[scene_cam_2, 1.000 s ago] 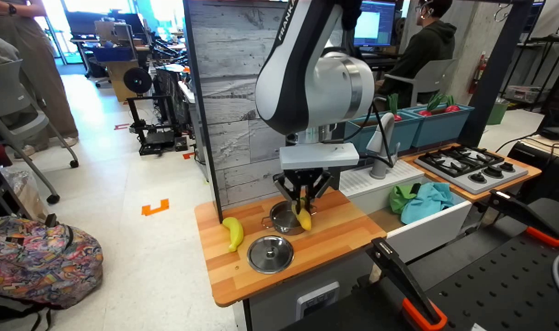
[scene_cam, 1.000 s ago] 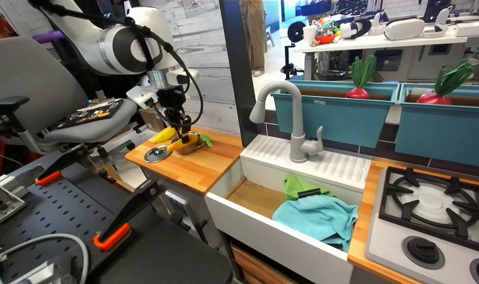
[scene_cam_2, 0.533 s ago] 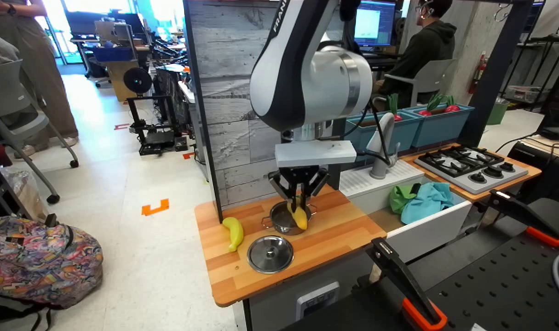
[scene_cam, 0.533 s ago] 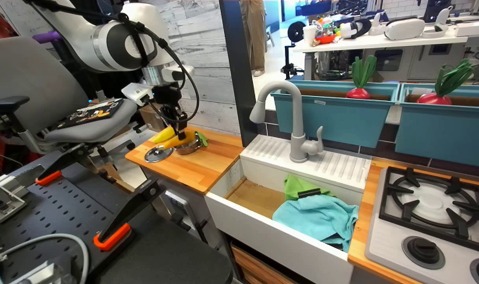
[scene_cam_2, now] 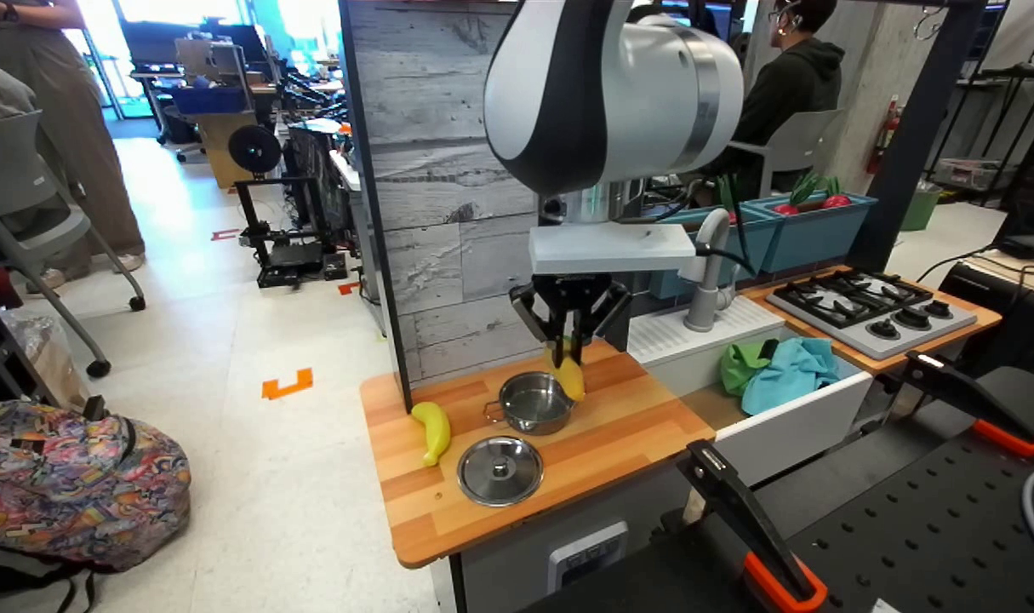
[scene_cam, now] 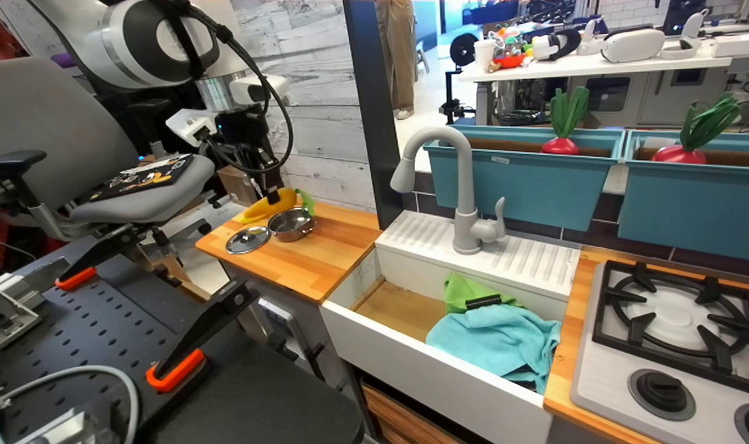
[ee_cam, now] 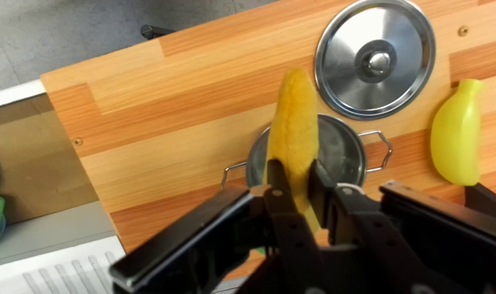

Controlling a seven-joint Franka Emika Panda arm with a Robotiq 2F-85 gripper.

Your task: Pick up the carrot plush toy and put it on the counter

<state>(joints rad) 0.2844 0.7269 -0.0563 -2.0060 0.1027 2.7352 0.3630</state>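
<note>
Gripper (ee_cam: pixel 295 169) clamped on the carrot toy (ee_cam: pixel 295 110)

Both fingers (ee_cam: pixel 277 175) pinch the toy at mid-frame in the wrist view, its tapered end toward the top. There the toy covers part of a metal pot (ee_cam: pixel 341 151); whether they touch cannot be told. The pot stands on the wooden counter (ee_cam: pixel 158 134), its lid (ee_cam: pixel 374 59) just beside it at upper right, and a yellow banana (ee_cam: pixel 458 134) lies farther right. In an exterior view the sink (scene_cam: pixel 436 382) sits at lower middle with a blue cloth (scene_cam: pixel 497 339) in it, the stove (scene_cam: pixel 682 317) at lower right.
</note>
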